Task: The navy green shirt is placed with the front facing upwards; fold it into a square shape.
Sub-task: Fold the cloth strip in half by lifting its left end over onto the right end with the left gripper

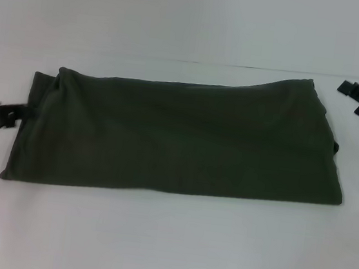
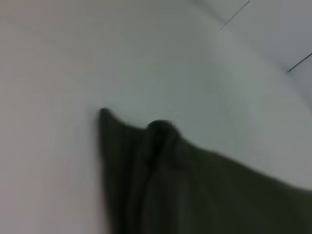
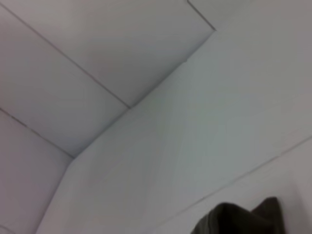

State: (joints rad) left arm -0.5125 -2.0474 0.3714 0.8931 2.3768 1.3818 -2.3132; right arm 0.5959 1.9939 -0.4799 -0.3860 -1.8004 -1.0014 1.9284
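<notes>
The navy green shirt (image 1: 179, 138) lies on the white table (image 1: 167, 243) as a long, wide band, plain side up with no lettering showing. My left gripper (image 1: 14, 116) is low at the band's left end, just above the cloth edge. The left wrist view shows a bunched corner of the shirt (image 2: 161, 161) close below the camera. My right gripper (image 1: 351, 97) hovers open off the far right corner, apart from the cloth. In the right wrist view only a small dark tip of the shirt (image 3: 239, 219) shows.
Bare white table surrounds the shirt on the near side and the far side (image 1: 177, 37). Thin seams in the white surface (image 3: 97, 83) show in the right wrist view.
</notes>
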